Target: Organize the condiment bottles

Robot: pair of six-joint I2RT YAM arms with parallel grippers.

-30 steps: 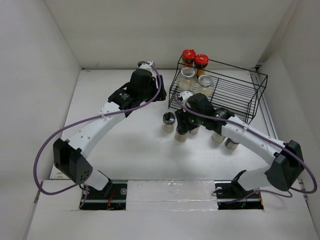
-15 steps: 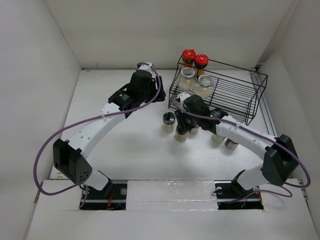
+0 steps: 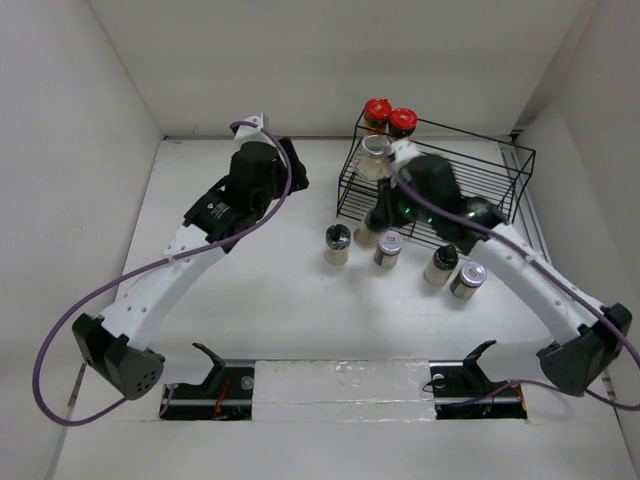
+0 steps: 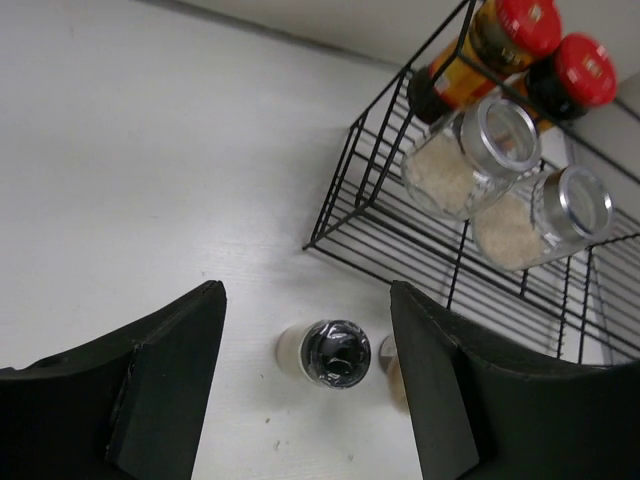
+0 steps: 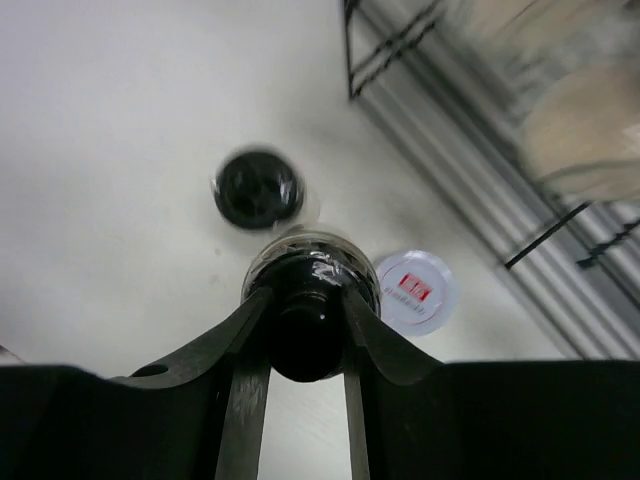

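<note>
While the white table (image 3: 250, 290) carries the black wire rack (image 3: 480, 195), the left gripper (image 4: 305, 395) hangs with its jaws spread and empty above one black-lidded glass jar (image 4: 335, 352). The right gripper (image 5: 303, 300) pinches by its lid another clear spice jar with black lid (image 5: 300, 350), just before the rack's front edge.

White table (image 3: 270, 300) with wire rack (image 3: 490, 185), nine jars (image 3: 337, 243)

The left arm (image 3: 170, 270) reaches far forward, the left end effector (image 4: 305, 290) hanging with fingers spread wide — the right arm (image 3: 520, 270) arches inward, the right end effector (image 5: 305, 295) clamped around a black-lidded jar (image 5: 300, 345).
</note>
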